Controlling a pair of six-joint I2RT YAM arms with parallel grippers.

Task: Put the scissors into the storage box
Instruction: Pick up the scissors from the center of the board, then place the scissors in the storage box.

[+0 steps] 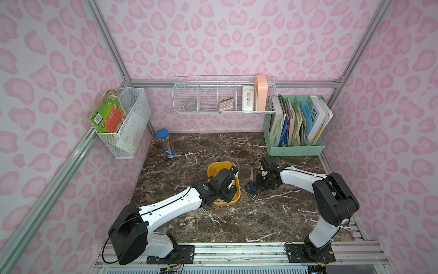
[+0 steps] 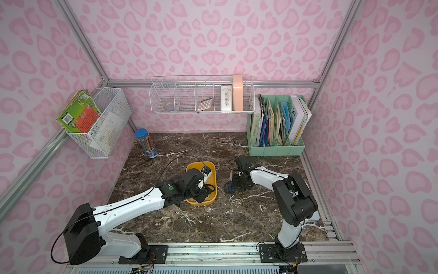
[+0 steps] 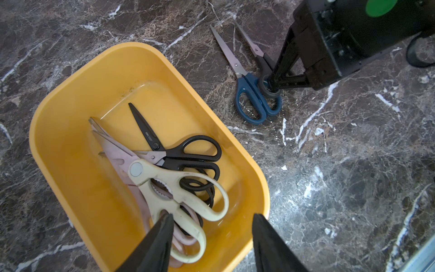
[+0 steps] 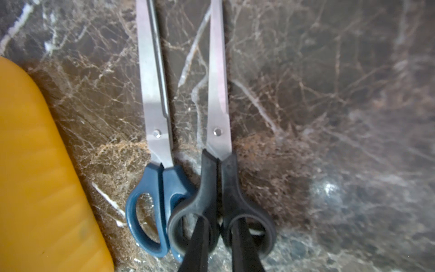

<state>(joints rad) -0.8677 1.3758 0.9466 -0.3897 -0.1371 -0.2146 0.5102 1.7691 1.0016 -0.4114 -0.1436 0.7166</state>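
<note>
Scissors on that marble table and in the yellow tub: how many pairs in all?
6. Four lie in the storage box: cream shears, pink pair, two black pairs. On the table beside it: blue pair and black pair. More could hide underneath.

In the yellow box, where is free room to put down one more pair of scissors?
In the storage box, the far end is bare beyond the black scissors blade tips. The near end, under the left gripper, is crowded with the cream shears and stacked handles.

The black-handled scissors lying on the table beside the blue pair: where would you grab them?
Probably by the handle, from straight above. The black-handled scissors lie flat with blades closed, so one jaw can drop into each finger loop and pinch the bars between them. The blue scissors crowd one side.
</note>
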